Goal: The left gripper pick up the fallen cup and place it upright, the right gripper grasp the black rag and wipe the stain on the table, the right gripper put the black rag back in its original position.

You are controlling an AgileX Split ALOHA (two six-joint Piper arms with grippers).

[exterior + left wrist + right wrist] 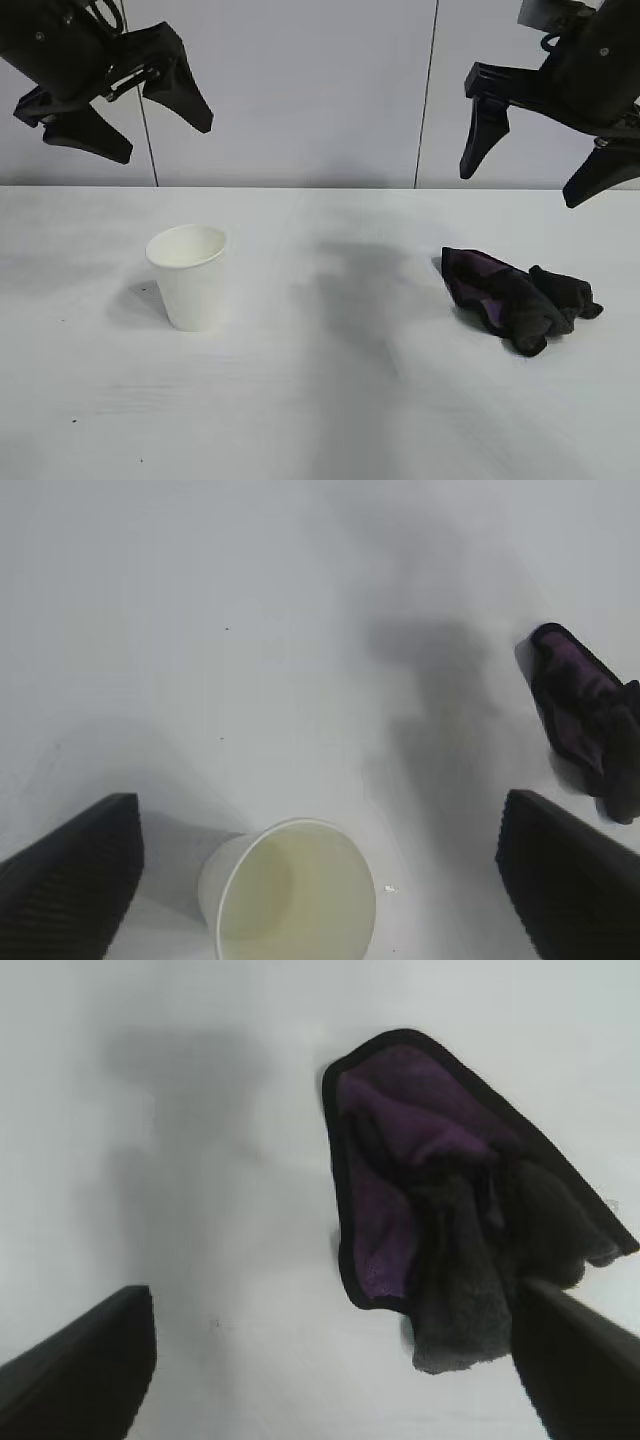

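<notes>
- Standing upright on the tabletop [320, 420], the cup [188, 277] serves as the landmark; its mouth faces up and nothing touches it.
- Left claw [150, 118]: spread wide, empty, hanging above the cup and slightly behind it.
- Right claw [530, 165]: spread wide, empty, well to the right of the cup, directly above the black rag [515, 296].
- The rag lies crumpled on the tabletop — purple lining showing, free of both claws.
- No stain is visible between cup and rag.
- Judged step: the sequence looks complete — rag returned. The next move probably calls only for retracting both arms clear.
</notes>
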